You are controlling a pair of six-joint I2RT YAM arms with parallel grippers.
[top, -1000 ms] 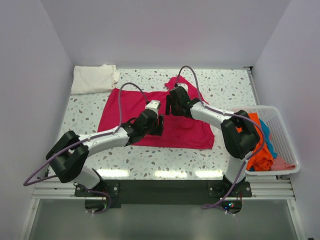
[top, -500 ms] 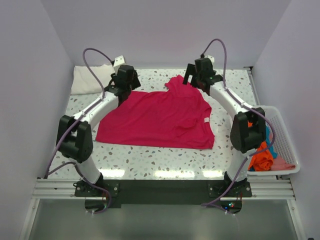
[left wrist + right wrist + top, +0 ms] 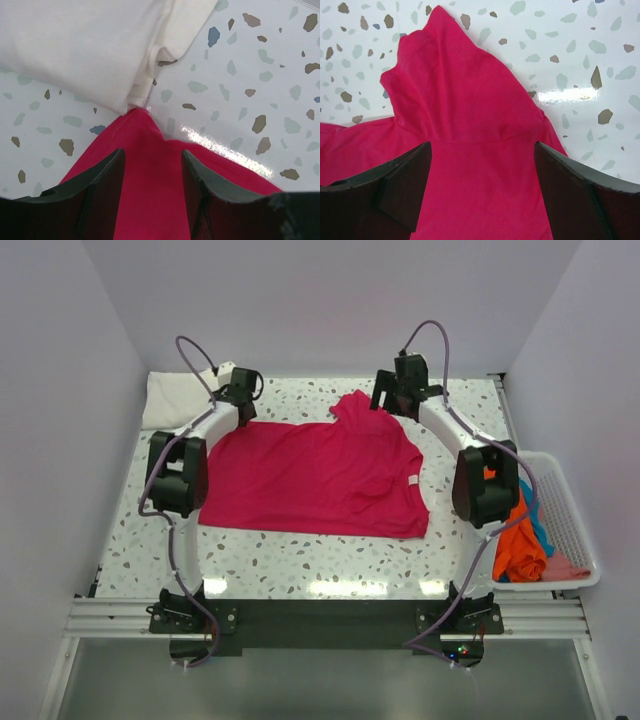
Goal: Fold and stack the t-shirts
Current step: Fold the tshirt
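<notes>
My left fingers [image 3: 100, 185] stand parted, gripping nothing, over a far corner of the magenta t-shirt [image 3: 320, 475]. The tip of that corner touches the folded cream t-shirt [image 3: 85, 45], which lies at the far left of the worktop [image 3: 300, 560]. My right fingers [image 3: 405, 185] are spread wide and empty above the shirt's far right part, where a sleeve pokes toward the back wall. The magenta t-shirt lies spread flat across the middle of the worktop. Off to the right, a white basket [image 3: 570, 490] holds an orange t-shirt [image 3: 520, 550] with blue and pink cloth beside it.
</notes>
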